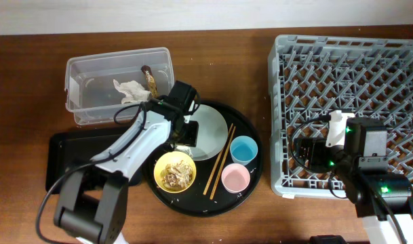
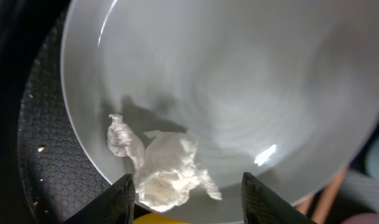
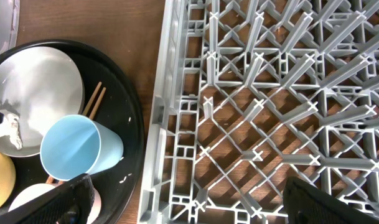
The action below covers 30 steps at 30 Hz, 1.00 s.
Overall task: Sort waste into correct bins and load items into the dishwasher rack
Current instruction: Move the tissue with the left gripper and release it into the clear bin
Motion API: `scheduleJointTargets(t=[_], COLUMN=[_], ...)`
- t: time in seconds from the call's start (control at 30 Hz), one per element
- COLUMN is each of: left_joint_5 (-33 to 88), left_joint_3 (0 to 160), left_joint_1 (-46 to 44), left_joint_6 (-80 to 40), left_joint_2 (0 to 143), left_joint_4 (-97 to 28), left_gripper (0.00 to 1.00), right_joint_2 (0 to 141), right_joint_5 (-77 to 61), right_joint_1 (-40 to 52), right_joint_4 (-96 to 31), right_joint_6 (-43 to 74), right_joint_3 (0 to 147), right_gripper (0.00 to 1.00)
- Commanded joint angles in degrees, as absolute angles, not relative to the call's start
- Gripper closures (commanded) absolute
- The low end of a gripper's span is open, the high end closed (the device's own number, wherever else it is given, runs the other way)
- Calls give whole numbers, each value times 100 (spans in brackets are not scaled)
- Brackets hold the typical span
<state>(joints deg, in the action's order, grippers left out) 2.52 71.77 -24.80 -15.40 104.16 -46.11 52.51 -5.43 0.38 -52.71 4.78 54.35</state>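
Note:
My left gripper [image 2: 186, 199] is open just above a crumpled white tissue [image 2: 158, 165] that lies on the pale grey plate [image 2: 239, 81]; the tissue sits between its fingers, nearer the left one. In the overhead view the left gripper [image 1: 181, 132] is over the plate [image 1: 213, 132] on the round black tray. The clear tub [image 1: 118, 85] holds a tissue [image 1: 130, 90] and a brown wrapper stick [image 1: 150, 80]. The yellow bowl [image 1: 175, 171] holds food scraps. Chopsticks [image 1: 220, 163], blue cup [image 1: 243, 149] and pink cup [image 1: 234, 178] lie on the tray. My right gripper [image 3: 186, 202] is open over the rack's [image 1: 348, 102] left edge.
The shallow black tray [image 1: 64, 152] lies at the left under my left arm. The round black tray [image 1: 250, 186] holds the dishes. The rack [image 3: 270, 93] has nothing in it. Brown table shows between the tray and the rack.

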Motion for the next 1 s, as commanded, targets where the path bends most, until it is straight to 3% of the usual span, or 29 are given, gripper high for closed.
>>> scheduleJointTargets(t=[0.0,0.03,0.1,0.13,0.2,0.37,0.47,0.53,0.67,0.73,0.77,0.8,0.87,0.97], left_joint_5=[106,106,108,108,108,73,-775,-1483,-1675,-1673,-1673,-1673,-1673,-1645], left_joint_3=[7126,7126,7126,7131,7153,8047,8812,9100,9111,9113,9113,9111,9113,9113], left_joint_1=[-2504,-2504,-2504,-2504,-2504,-2456,-2294,-2053,-1315,-1063,-974,-919,-904,-904], left_joint_6=[-1452,-1452,-1452,-1452,-1450,-1424,-1380,-1380,-1382,-1385,-1385,-1382,-1382,-1380], left_joint_2=[10737,10805,10908,10906,10906,10628,10217,10112,10127,10130,10130,10130,10127,10127], left_joint_4=[-4639,-4672,-4733,-4724,-4720,-5153,-5190,-4989,-4119,-3861,-3789,-3774,-3789,-3817], left_gripper=[46,47,60,78,98,100,100,100,100,94,86,68,50,42], right_joint_2=[5260,5260,5260,5260,5260,5260,5260,5260,5260,5260,5260,5260,5260,5260], right_joint_5=[-572,-572,-572,-572,-572,-572,-572,-572,-572,-572,-572,-572,-572,-572], right_joint_1=[69,69,69,69,69,69,69,69,69,69,69,69,69,69], right_joint_4=[-5284,-5293,-5293,-5288,-5297,-5299,-5301,-5299,-5317,-5317,-5317,-5315,-5317,-5319], right_joint_6=[541,541,541,541,541,541,541,541,541,541,541,541,541,541], right_joint_3=[5557,5557,5557,5557,5557,5557,5557,5557,5557,5557,5557,5557,5557,5557], right_gripper=[2,2,2,2,2,2,2,2,2,2,2,2,2,2])
